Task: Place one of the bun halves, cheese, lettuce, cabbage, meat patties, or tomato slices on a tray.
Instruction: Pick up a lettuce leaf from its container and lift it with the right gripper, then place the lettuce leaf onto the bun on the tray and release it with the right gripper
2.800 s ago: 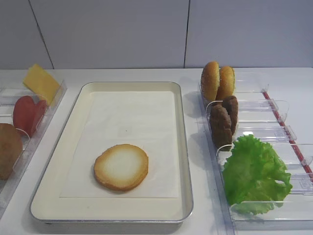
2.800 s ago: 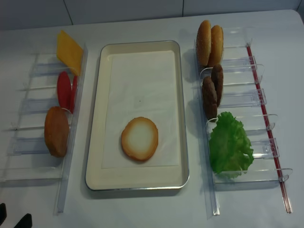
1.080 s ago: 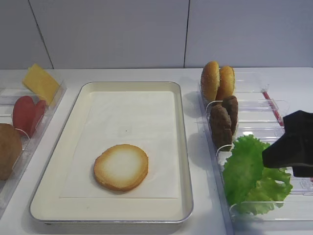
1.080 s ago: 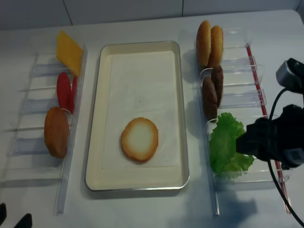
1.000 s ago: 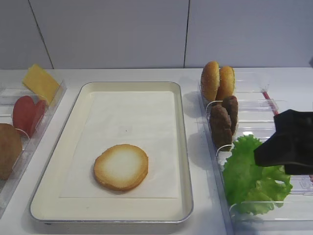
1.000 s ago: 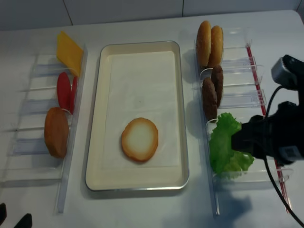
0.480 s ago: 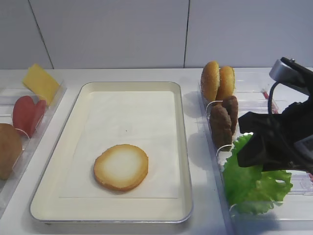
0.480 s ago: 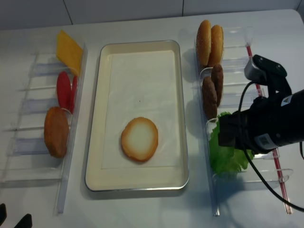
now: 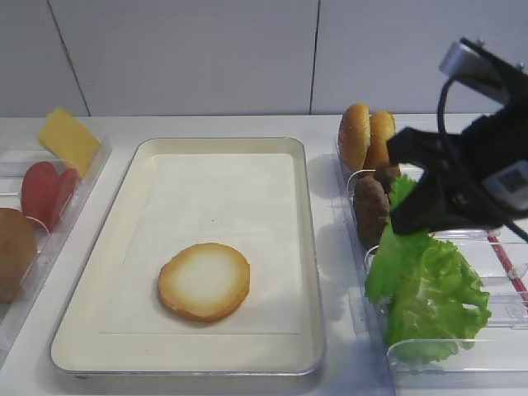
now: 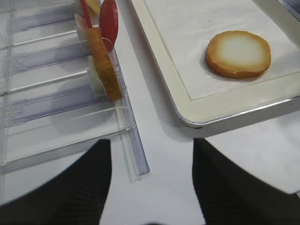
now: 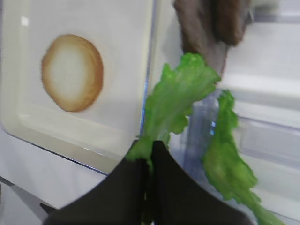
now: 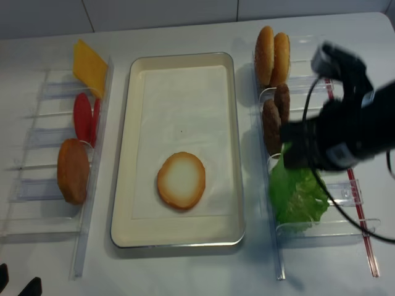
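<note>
My right gripper (image 9: pixel 398 224) is shut on the edge of a frilly green lettuce leaf (image 9: pixel 394 257), which hangs lifted above the right-hand clear bin. In the right wrist view the fingers (image 11: pixel 140 164) pinch the lettuce (image 11: pixel 173 101) tight. More green leaf (image 9: pixel 441 309) stays in the bin below. The cream tray (image 9: pixel 223 145) lies to the left with one flat bun half (image 9: pixel 204 281) on its white paper. My left gripper (image 10: pixel 150 187) stands open over the bare table, holding nothing, in front of the left bin.
The right bins (image 9: pixel 462 177) hold two upright bun halves (image 9: pixel 367 136) and dark meat patties (image 9: pixel 373 206). The left bins hold cheese (image 9: pixel 69 139), tomato slices (image 9: pixel 48 188) and a brown bun (image 9: pixel 15 252). Most of the tray's paper (image 9: pixel 214 198) is bare.
My right gripper came in from the right over the green leaves, shut on a lettuce leaf and rose up and back with it. The left gripper and the tray stayed still.
</note>
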{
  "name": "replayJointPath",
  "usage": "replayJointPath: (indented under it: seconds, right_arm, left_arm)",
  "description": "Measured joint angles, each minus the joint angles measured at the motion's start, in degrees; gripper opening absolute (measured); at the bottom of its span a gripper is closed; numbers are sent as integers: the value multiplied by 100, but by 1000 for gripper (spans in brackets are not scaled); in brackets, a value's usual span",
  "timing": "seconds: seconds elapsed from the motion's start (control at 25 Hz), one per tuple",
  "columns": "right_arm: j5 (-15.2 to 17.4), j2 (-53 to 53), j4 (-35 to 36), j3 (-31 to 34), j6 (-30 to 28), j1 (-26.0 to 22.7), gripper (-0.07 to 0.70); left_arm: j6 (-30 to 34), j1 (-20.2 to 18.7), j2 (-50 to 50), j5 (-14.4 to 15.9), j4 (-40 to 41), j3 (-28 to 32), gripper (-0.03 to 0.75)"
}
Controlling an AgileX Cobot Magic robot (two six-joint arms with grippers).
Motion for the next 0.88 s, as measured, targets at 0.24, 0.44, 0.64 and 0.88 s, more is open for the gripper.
replayJointPath:
  seconds: [0.24,0.44,0.64,0.88]
  right_arm:
    - [-6,401,61,-1032,326,1022,20]
    - [-180,1396,267,-1738,380,1856,18]
    - [-271,2515,545,-2604,277,2311,18]
    - [-259,3328,734,-3150,256,2429,18]
  left_arm:
    - [0,0,0,0,0,0,361]
    - [0,0,0,0,0,0,361]
    - [0,0,0,0,0,0,361]
    - [0,0,0,0,0,0,361]
